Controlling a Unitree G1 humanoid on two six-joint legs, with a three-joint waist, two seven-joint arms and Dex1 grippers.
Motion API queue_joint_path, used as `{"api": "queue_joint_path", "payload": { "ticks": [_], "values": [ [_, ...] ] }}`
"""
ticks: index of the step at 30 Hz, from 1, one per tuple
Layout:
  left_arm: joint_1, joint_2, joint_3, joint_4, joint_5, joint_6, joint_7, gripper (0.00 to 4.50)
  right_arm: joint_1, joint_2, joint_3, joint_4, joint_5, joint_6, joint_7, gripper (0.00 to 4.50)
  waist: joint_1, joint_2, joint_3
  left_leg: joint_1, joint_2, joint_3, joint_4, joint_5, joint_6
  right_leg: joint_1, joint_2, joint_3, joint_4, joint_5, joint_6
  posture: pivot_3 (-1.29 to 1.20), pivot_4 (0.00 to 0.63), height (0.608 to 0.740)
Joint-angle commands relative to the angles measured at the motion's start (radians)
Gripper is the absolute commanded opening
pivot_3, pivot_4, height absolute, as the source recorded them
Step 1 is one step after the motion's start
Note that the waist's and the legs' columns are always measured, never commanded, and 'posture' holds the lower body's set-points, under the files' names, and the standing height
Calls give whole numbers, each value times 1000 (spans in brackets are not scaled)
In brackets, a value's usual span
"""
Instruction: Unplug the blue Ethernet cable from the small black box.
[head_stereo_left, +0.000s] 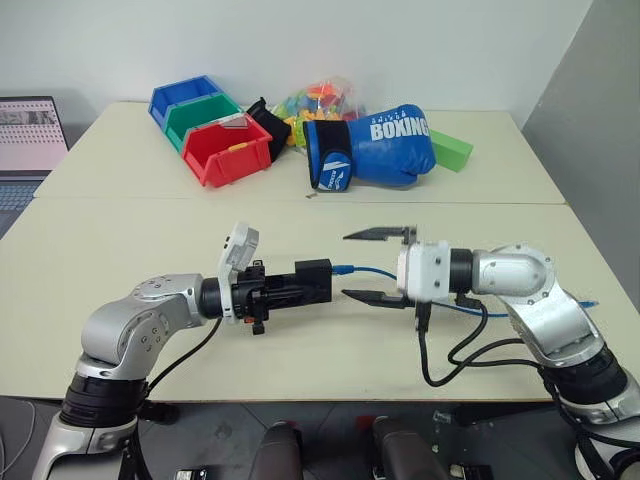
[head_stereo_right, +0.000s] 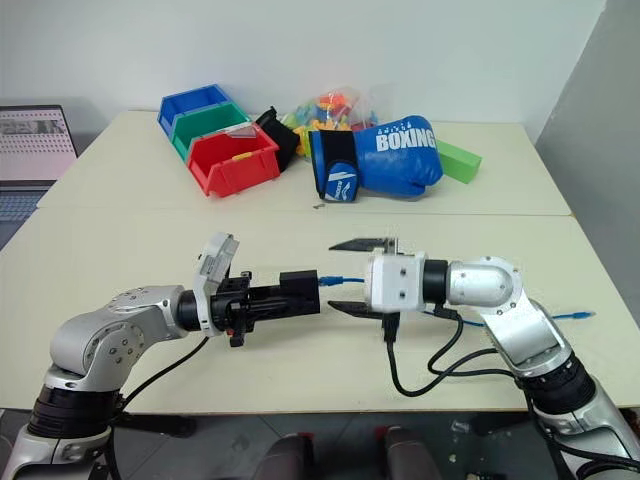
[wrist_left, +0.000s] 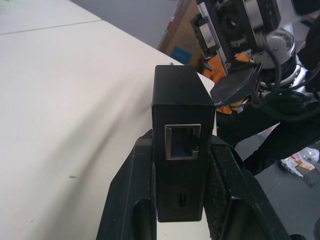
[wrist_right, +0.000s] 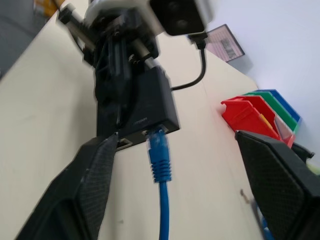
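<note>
The left gripper (head_stereo_left: 300, 285) has its fingers (wrist_left: 131, 200) clenched on the small black box (head_stereo_left: 313, 281), held level above the counter (head_stereo_left: 120, 250). The right gripper (head_stereo_left: 378, 265) faces it with fingers (wrist_right: 85, 185) spread wide, grasping nothing. The blue Ethernet cable (wrist_right: 161, 165) runs between them, its plug at the box's socket face

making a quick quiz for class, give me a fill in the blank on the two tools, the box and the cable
1. The left tool is shut on the small black ____.
2. The right tool has its fingers ____, one on each side of the blue cable.
3. The cable's plug sits at the box, and its colour is ____.
4. Behind the arms, the nearest bin is ____.

Missing words: box; open; blue; red
</note>
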Motion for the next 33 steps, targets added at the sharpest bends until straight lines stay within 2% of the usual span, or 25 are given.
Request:
{"api": "queue_joint_path", "payload": {
  "ticks": [1,5,10,24,25,26,33],
  "values": [
    [-20,9,3,-3,-9,-40,-67,800,-15,26,-104,-35,296,342,-48,3995,1,0,0,0,0,0,0,0,0,0,0,0,0,0,0,0,150,740],
    [-29,-4,8,6,-13,-51,-93,800,-10,54,-156,39,417,473,-61,3995,1,0,0,0,0,0,0,0,0,0,0,0,0,-1,1,0,150,740],
    [-33,1,11,4,-10,-47,-101,800,-31,94,-186,91,488,554,-83,3995,-3,0,0,0,0,1,0,0,0,0,1,0,0,-2,3,0,150,740],
    [-31,0,17,-19,-16,-32,-78,800,-61,120,-144,114,469,561,-84,3995,-4,0,0,0,0,1,0,0,0,-1,1,-1,-1,-3,5,0,150,740],
    [-31,-1,17,-20,-17,-31,-76,800,-61,120,-141,114,466,559,-83,3629,-4,0,0,0,0,1,0,0,0,-1,1,-1,-1,-3,5,0,150,740],
    [-31,-2,17,-22,-17,-30,-75,800,-62,121,-140,115,464,559,-86,3548,-4,0,0,0,0,1,0,0,0,-1,1,-1,-1,-3,5,0,150,740],
    [-34,-8,14,-26,-22,-30,-64,800,-65,111,-134,113,449,561,-75,1927,-4,0,0,0,0,1,0,0,0,-1,1,-1,-1,-3,5,0,150,740]
  ]
}}
